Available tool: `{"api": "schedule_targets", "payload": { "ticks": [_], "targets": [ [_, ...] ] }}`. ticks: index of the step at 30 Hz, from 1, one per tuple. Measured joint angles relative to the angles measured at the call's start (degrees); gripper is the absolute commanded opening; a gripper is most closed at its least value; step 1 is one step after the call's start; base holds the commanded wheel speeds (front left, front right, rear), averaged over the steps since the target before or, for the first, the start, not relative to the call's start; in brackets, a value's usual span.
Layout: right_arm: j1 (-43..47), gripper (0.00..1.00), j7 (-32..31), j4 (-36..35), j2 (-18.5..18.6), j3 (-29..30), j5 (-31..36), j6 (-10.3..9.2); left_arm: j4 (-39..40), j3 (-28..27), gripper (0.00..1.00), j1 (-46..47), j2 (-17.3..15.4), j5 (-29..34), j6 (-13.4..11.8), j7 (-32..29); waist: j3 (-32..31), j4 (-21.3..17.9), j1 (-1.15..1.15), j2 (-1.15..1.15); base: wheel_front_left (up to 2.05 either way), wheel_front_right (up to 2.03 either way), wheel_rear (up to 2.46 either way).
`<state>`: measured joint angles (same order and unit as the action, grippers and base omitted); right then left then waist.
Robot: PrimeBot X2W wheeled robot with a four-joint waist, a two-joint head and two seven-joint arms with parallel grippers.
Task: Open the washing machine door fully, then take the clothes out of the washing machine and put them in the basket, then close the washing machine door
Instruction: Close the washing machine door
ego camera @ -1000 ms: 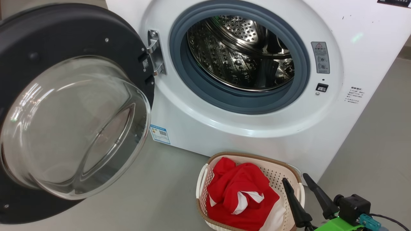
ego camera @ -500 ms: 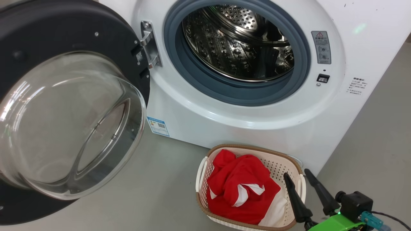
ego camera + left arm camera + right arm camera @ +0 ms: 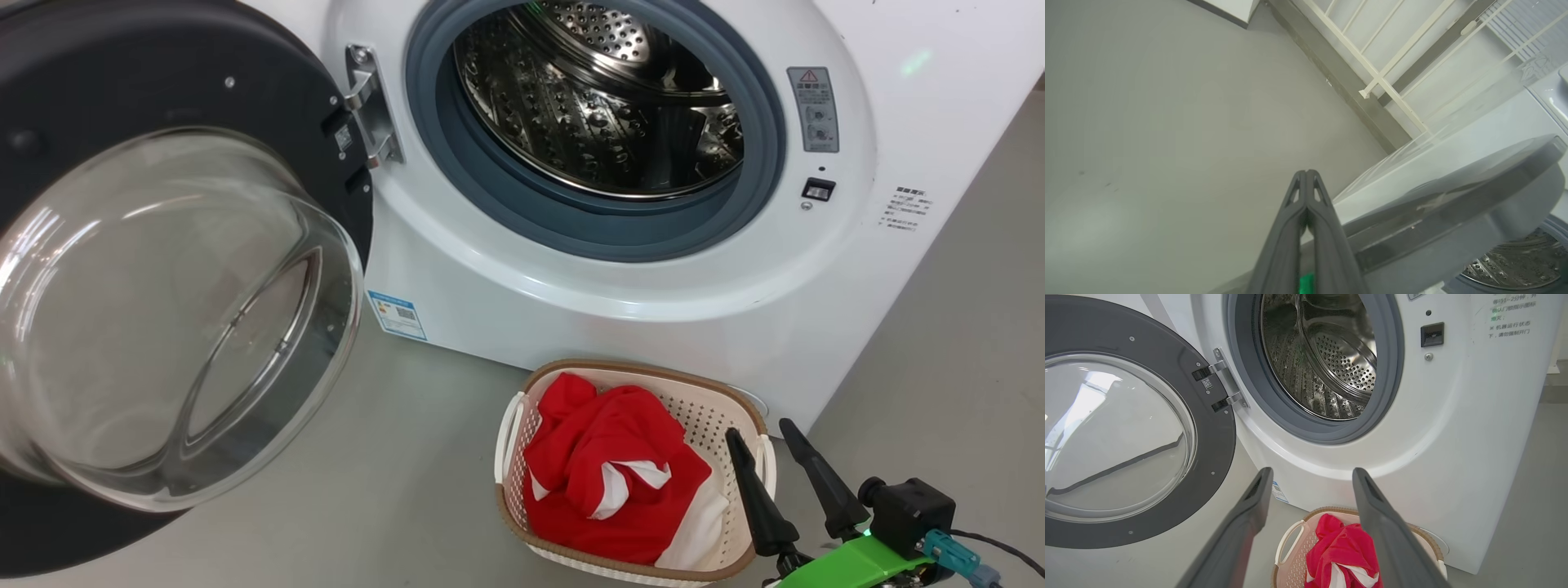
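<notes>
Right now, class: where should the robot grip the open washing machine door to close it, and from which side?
Best take the washing machine door by its black rim at the free edge, farthest from the hinge, coming from its outer face: the bulging glass offers no hold, and the left gripper, shut, sits near that rim.

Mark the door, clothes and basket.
door (image 3: 163,73): head view, upper part of its black rim.
clothes (image 3: 588,449): head view, red fabric at the middle of the bundle.
basket (image 3: 710,408): head view, bare perforated inner wall beside the clothes.
</notes>
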<state>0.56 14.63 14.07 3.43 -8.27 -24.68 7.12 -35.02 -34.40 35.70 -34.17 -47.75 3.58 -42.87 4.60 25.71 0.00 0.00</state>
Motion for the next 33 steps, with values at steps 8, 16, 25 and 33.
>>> {"api": "schedule_targets", "payload": {
  "ticks": [8, 16, 25, 33],
  "targets": [
    [-0.8, 1.00, 0.0, -0.1, 0.0, 0.1, 0.0, 0.00, 6.7, 1.7, 0.00, -3.0, -0.6, -3.5, 0.5, -11.5, -0.3, -0.5, 0.00, 0.00, 0.00, 0.00, 0.00],
    [-0.8, 1.00, 0.0, -0.4, -0.1, 0.1, 0.0, 0.00, 17.7, 1.5, 0.00, -8.8, -0.6, -8.5, 1.1, -20.7, -0.9, -1.0, 0.00, 0.00, 0.00, 0.00, 0.00],
    [-0.8, 1.00, 0.0, -0.4, -0.1, 0.0, 0.0, 0.00, 27.7, 4.9, 0.00, -12.6, 4.6, -16.7, 3.0, -26.4, -1.4, -1.8, 0.00, 0.00, 0.00, 0.00, 0.00],
    [-0.7, 1.00, 0.0, -0.4, -0.2, 0.0, 0.0, 0.00, 33.8, 7.7, 0.00, -13.5, 5.4, -22.1, 3.1, -28.2, -2.0, -3.3, 0.00, 0.00, 0.00, 0.00, 0.00]
  ]
}}
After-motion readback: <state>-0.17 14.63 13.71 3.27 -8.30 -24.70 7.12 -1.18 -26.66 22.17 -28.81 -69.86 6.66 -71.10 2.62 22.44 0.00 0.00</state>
